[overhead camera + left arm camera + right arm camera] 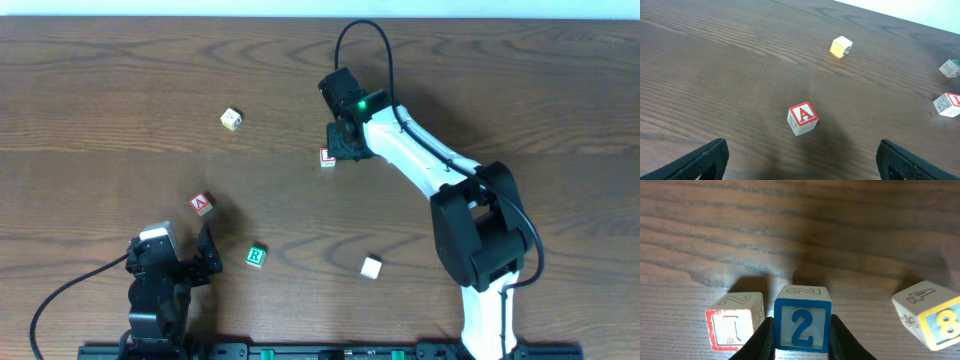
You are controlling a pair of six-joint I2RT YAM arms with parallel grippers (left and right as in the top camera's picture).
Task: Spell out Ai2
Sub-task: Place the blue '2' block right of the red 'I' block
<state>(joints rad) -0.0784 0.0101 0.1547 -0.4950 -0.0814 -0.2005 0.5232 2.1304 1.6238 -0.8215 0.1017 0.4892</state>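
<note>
My right gripper point(346, 142) point(802, 345) is shut on a blue-framed "2" block point(802, 325), held low at the table. In the overhead view the gripper hides this block. A red-framed "I" block point(735, 326) point(327, 157) sits just left of it, almost touching. A red-framed "A" block point(202, 204) point(803, 119) lies at the left, ahead of my left gripper point(200, 258) point(800, 167). That gripper is open and empty, apart from the block.
A yellow block point(232, 119) point(841, 47) lies far left of the right gripper. A green "R" block point(256, 257) and a white block point(371, 267) lie near the front. A yellow-and-blue "8" block point(932, 315) shows at the right of the right wrist view.
</note>
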